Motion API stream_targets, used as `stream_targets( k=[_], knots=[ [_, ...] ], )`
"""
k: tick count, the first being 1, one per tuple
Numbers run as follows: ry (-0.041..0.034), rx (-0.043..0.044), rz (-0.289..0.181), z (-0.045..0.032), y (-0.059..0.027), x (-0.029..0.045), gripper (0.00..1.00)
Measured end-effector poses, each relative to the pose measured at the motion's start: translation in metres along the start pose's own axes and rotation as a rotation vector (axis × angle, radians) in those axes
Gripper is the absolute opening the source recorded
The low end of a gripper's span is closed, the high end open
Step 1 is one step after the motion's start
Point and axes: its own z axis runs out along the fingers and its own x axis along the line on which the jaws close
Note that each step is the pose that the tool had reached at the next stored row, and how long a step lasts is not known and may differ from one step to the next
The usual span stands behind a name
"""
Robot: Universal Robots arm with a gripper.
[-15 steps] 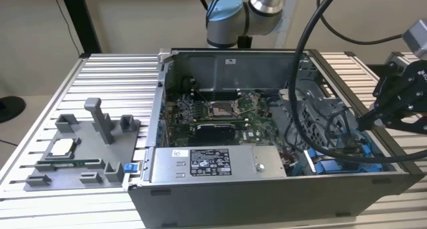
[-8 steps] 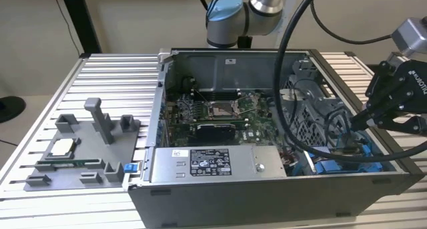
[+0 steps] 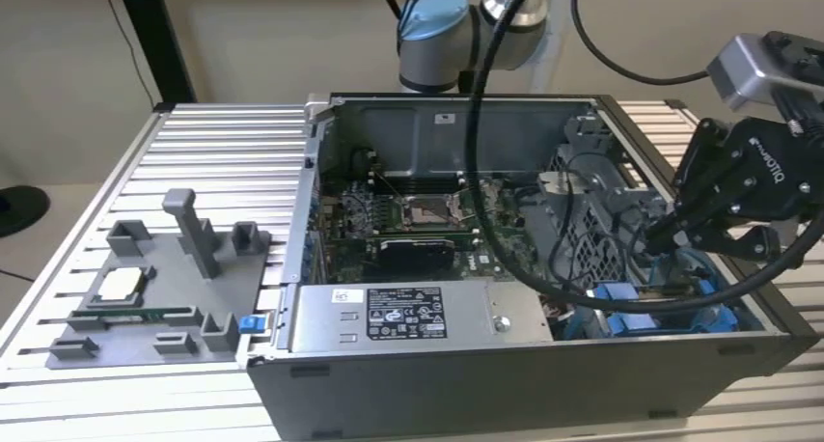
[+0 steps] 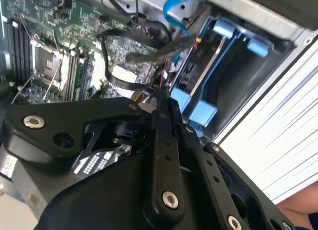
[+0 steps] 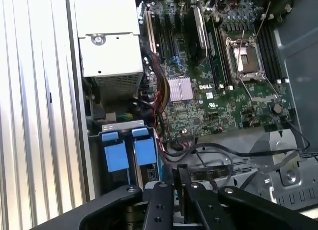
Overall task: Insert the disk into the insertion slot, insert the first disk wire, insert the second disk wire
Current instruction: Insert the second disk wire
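An open computer case sits on a ribbed metal table. The black gripper hangs over the case's corner on the exterior view's right, near the front edge, just above the drive bay. In both wrist views its two fingers are pressed together on something thin and dark. It may be the end of a flat black wire, but the fingers hide that spot, so this is not sure. The wire loops away over the green board in the middle of the case. The disk sits down in its slot at that same corner, and its blue carrier tabs stick up side by side. In the exterior view the blue frame shows just under the gripper. A grey power box with a white sticker lies along the case's front edge, next to the disk. A grey holder with small parts rests on the table near the corner on the exterior view's left.
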Motion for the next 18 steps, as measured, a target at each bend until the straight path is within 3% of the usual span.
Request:
stream_targets(
  k=[2, 3, 7, 13, 18],
  knots=[
    [0.0070, 0.0048, 0.001, 0.0010, 0.0062, 0.0026, 0.00],
    [0.0103, 0.0112, 0.000, 0.0011, 0.0077, 0.0037, 0.00],
    [0.0241, 0.0817, -0.011, 0.0014, 0.0109, 0.0057, 0.00],
    [0.0339, 0.1927, -0.031, 0.0022, 0.0152, 0.0065, 0.00],
    [0.0303, 0.2643, -0.051, 0.0033, 0.0186, 0.0074, 0.00]
  ],
)
